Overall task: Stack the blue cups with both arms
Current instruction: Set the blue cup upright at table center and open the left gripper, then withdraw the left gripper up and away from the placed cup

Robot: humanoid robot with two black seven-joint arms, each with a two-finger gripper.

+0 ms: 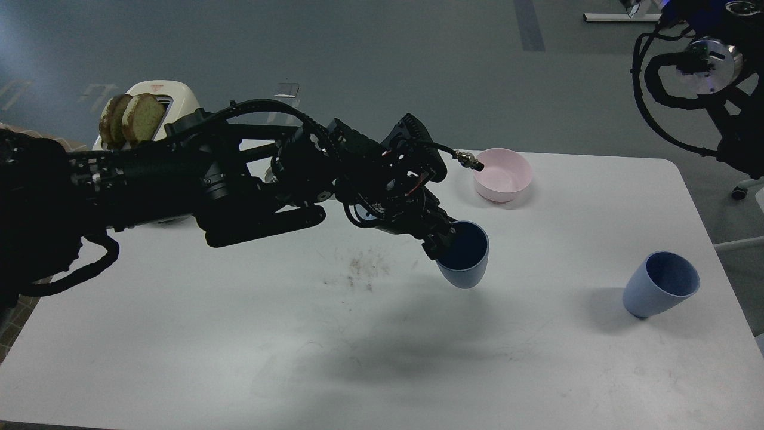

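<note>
Blue cups number two: one (464, 257) gripped at its rim by the left gripper (444, 239), one (659, 292) standing free on the table (239, 358). One pink bowl (503, 174). The right gripper is raised at the top right of the view, and the toaster's (161, 104) lettering is unreadable.

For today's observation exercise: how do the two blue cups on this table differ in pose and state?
The held blue cup is gripped at its rim by the left gripper and appears lifted, its shadow lying apart below; the free blue cup stands on the white table, ungripped. The held one is near the centre; the free one near the right edge. Both are light blue, tapered and handleless.
</note>
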